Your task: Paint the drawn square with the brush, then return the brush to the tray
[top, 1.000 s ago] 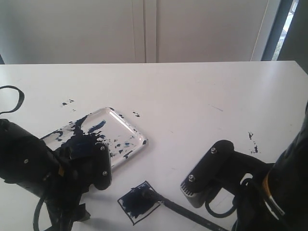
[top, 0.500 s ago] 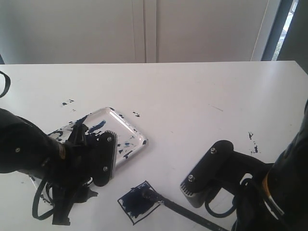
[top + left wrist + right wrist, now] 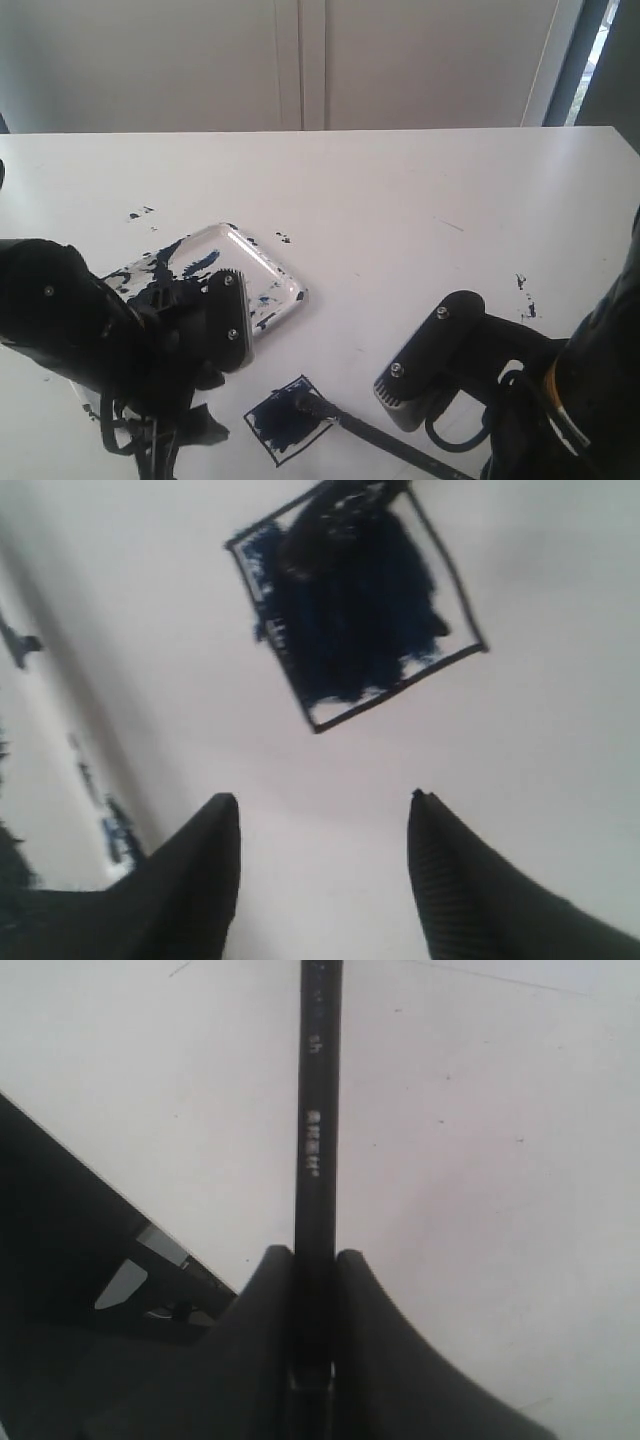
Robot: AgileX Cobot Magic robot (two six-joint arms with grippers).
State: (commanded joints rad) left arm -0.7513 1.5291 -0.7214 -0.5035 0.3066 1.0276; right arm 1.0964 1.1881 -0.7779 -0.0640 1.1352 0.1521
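Observation:
The drawn square, black-outlined and mostly filled dark blue, lies near the table's front edge; it also shows in the left wrist view. The brush rests its bristle tip inside the square, near its far corner, and its black handle slants off to the lower right. My right gripper is shut on the brush handle. My left gripper is open and empty, just left of the square. The left arm covers much of the clear, paint-smeared tray.
Small dark paint specks mark the white table at the left, behind the tray and at the right. The bulky right arm fills the lower right corner. A pale wall stands behind the table's far edge.
My left arm has swung from the tray side towards the front, bringing its open gripper closer to the square. The right arm and the brush have stayed put.

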